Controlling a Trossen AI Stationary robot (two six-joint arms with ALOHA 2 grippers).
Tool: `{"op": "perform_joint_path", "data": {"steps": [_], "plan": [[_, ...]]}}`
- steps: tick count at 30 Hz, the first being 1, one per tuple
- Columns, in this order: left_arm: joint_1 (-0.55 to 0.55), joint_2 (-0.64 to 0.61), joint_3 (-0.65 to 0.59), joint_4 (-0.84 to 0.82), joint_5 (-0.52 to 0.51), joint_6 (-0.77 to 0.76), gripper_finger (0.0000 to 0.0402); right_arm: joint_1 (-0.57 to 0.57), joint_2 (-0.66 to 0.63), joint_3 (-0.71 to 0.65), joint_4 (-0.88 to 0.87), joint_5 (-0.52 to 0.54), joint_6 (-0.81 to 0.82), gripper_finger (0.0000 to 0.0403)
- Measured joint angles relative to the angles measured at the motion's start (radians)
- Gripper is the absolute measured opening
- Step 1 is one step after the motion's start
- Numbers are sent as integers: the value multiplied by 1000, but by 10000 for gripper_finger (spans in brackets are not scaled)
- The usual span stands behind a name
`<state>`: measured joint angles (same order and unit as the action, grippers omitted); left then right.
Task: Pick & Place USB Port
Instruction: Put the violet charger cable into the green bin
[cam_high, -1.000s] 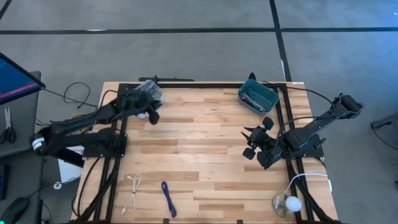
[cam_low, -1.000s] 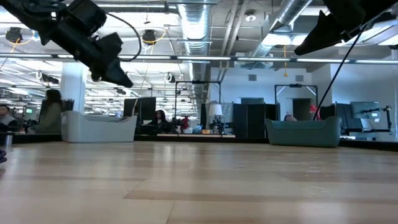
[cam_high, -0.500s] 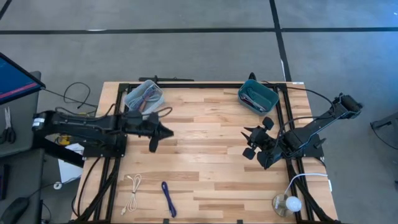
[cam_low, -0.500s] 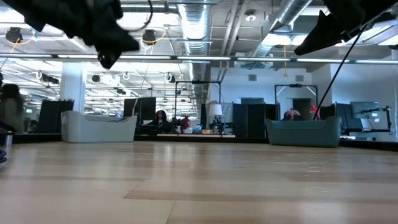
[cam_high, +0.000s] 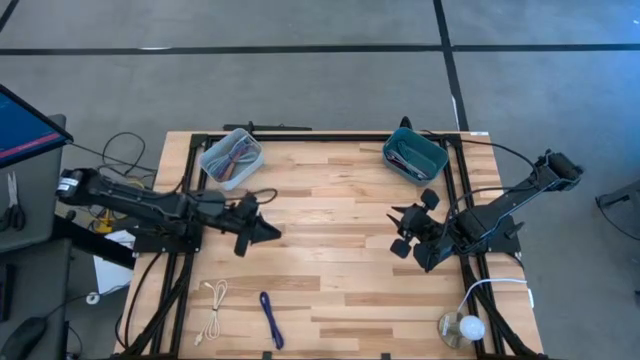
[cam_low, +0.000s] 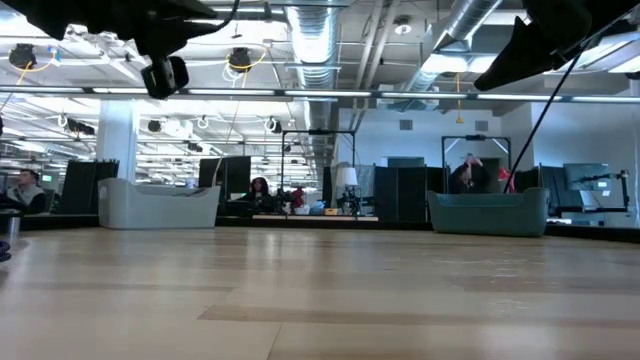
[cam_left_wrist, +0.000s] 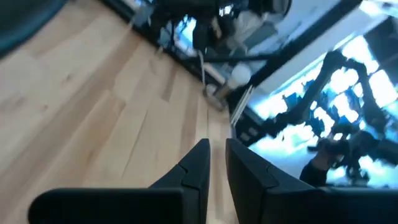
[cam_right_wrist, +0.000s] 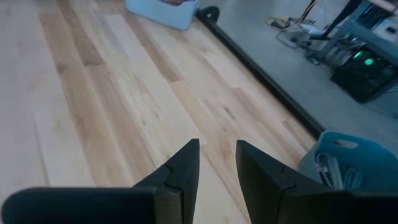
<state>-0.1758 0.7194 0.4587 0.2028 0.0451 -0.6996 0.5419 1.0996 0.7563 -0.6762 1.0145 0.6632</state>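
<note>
A white cable (cam_high: 213, 310) and a blue cable (cam_high: 270, 318) lie flat on the wooden table near its near-left edge. A pale bin (cam_high: 231, 158) with cables in it stands at the far left, a teal bin (cam_high: 414, 155) with cables at the far right. My left gripper (cam_high: 272, 232) is shut and empty above the bare boards left of centre, its fingers (cam_left_wrist: 199, 163) pointing toward the table's right. My right gripper (cam_high: 398, 230) hovers over the right side, pointing left, its fingers (cam_right_wrist: 186, 163) a narrow gap apart with nothing between them.
A round white lamp-like object (cam_high: 460, 327) sits at the near-right corner. Black frame rails run along the table's left, right and far edges. Bare boards (cam_high: 330, 260) lie between the two grippers. People and furniture show in the room beyond the table.
My left arm has swung away from the pale bin: its gripper moved from beside the bin toward the table's near edge, ending over the bare boards left of centre.
</note>
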Motion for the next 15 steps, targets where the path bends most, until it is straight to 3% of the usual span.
{"op": "perform_joint_path", "data": {"steps": [8,15], "plan": [[-43,138,0,-4,86,194,25,0,0,0,7,-35,18,98],[-114,263,36,-34,56,240,6,0,0,0,11,-35,18,98]]}}
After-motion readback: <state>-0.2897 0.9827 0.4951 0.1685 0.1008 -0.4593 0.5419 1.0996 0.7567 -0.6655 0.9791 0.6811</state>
